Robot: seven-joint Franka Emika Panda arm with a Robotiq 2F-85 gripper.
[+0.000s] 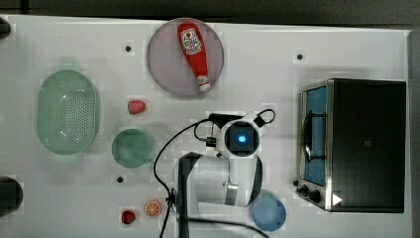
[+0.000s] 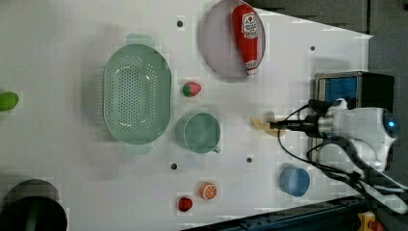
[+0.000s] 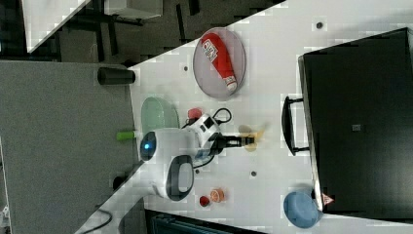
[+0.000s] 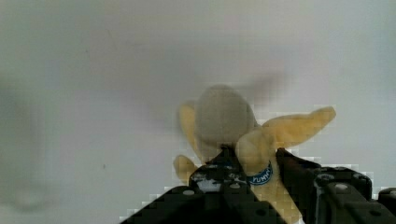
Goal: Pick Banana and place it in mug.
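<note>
The banana [image 4: 261, 154] is pale yellow, partly peeled, with a blue label. It lies between the black fingers [image 4: 287, 163] of my gripper [image 4: 254, 156], which is shut on it. In the left view the banana [image 2: 262, 124] sits at the gripper [image 2: 275, 126] tip, on or just above the white table. It lies to the left view's right of the teal-green mug [image 2: 202, 133]. The right view has the banana [image 3: 254, 139] at the gripper [image 3: 249, 141] tip too. In the top view my wrist [image 1: 241, 139] covers the banana, and the mug [image 1: 131, 148] stands at the top view's left of it.
A ketchup bottle [image 1: 194, 54] lies on a grey plate [image 1: 166, 74] at the back. A perforated green basket [image 1: 67, 111] stands far left in the top view, a toaster oven [image 1: 356, 144] at its right. A blue cup [image 1: 269, 213], strawberry [image 1: 136, 106] and orange slice [image 1: 152, 208] lie around.
</note>
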